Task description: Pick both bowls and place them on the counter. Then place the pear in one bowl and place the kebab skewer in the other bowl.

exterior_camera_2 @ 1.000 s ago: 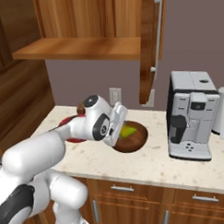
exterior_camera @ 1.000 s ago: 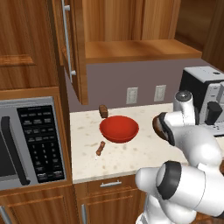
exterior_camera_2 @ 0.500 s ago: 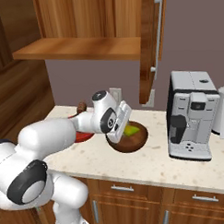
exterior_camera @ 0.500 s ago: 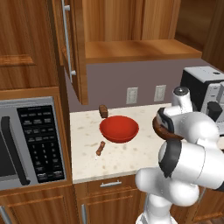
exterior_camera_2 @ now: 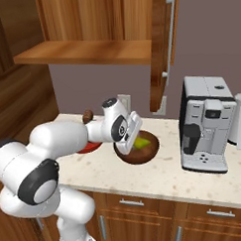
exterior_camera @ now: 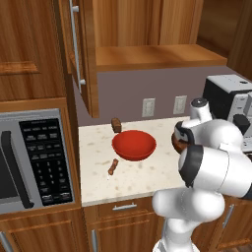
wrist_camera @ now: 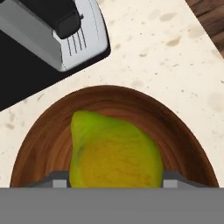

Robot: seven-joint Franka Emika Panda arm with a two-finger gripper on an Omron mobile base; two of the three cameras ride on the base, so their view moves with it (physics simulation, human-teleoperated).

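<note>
Speckled beige counter (exterior_camera: 142,172) under wooden cabinets, coffee machine (exterior_camera_2: 204,125) at right. Red bowl (exterior_camera: 134,144) on counter, skewer (exterior_camera: 112,167) lying just in front of it, apart. Gripper (exterior_camera_2: 133,133) over brown bowl (exterior_camera_2: 146,150), fingers either side of pear (wrist_camera: 114,153), seemingly gripping it. Pear inside bowl.

Robot arm (exterior_camera_2: 59,145): glossy white, rounded shell segments of bulbous form, joined by dark grey to black ring-shaped joints. A flat dark cap tops one joint nearest the coffee machine (exterior_camera_2: 204,124). The pincer (exterior_camera_2: 129,134) body is a flat white block bearing dark circular detail.
</note>
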